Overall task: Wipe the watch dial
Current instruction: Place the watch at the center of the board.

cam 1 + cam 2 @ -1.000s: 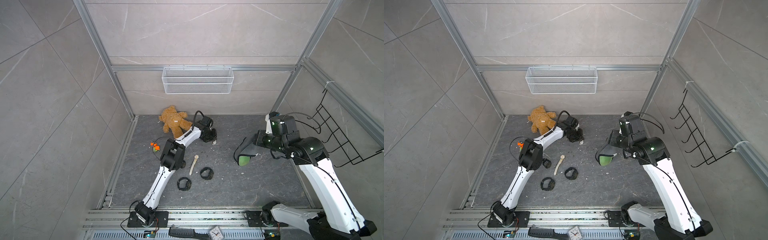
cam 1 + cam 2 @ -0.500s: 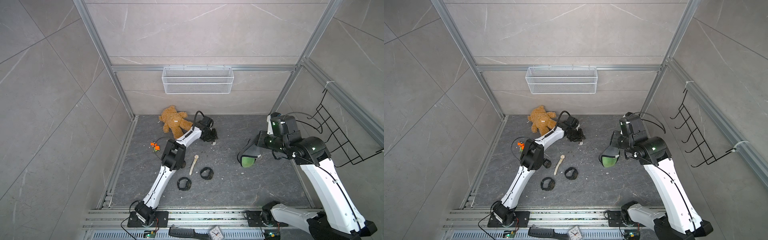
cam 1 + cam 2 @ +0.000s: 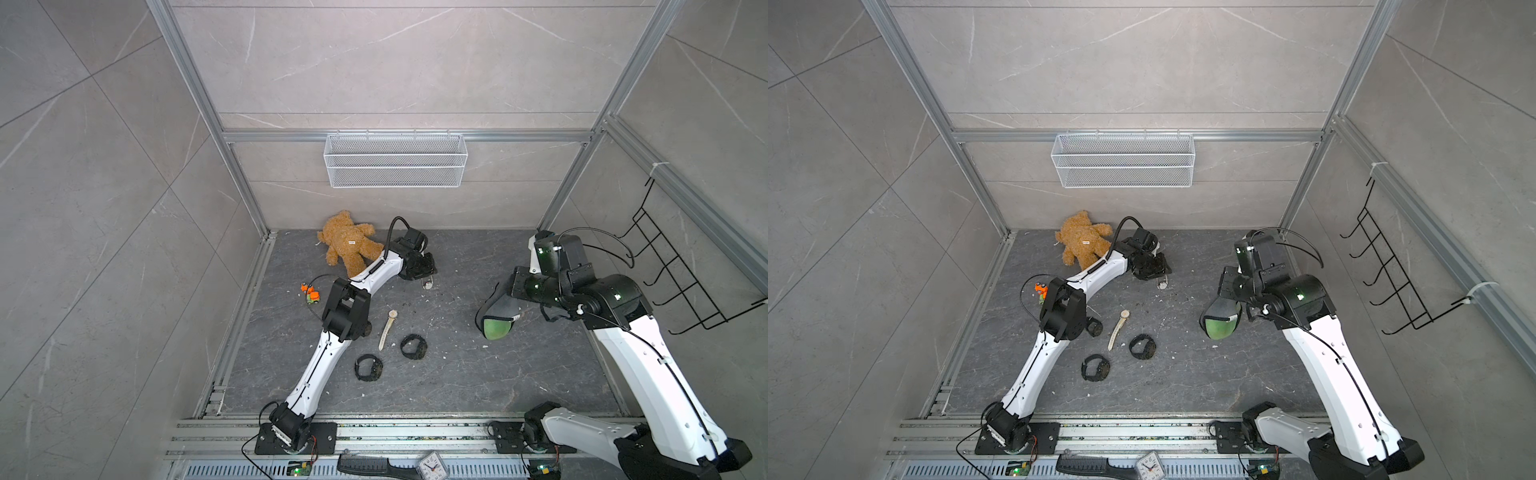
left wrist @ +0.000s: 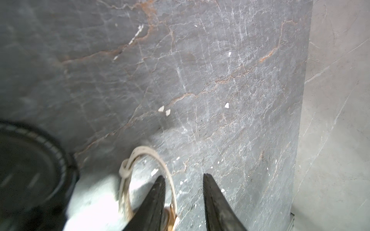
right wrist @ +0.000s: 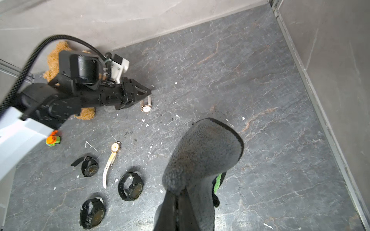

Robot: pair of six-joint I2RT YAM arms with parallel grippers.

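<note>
On the far wall hangs a white wire basket (image 3: 395, 160); nothing can be seen inside it. A black hook rack (image 3: 681, 274) is fixed to the right wall.

The right arm (image 3: 648, 374) reaches in from the near right; its gripper (image 5: 177, 202) has its fingers pressed together on a grey and green cloth (image 5: 202, 154), which hangs above the grey floor (image 3: 457, 374).

The left arm (image 3: 332, 332) stretches toward the far side, past a brown teddy bear (image 3: 347, 243) lying at the far left. The left gripper (image 4: 184, 178) has its fingers narrowly parted, one finger (image 4: 158, 192) lying over the pale strap loop, nothing clamped between them.

The task's thing, a small pale watch (image 3: 427, 283), lies on the floor just at the left gripper's tip, apart from the cloth.

Toward the near side lie a pale-strap watch (image 3: 386, 330) laid out straight and three black watches (image 5: 131, 186), (image 5: 92, 213), (image 5: 89, 167) around it. An orange and green toy (image 3: 311, 293) sits at the left.
</note>
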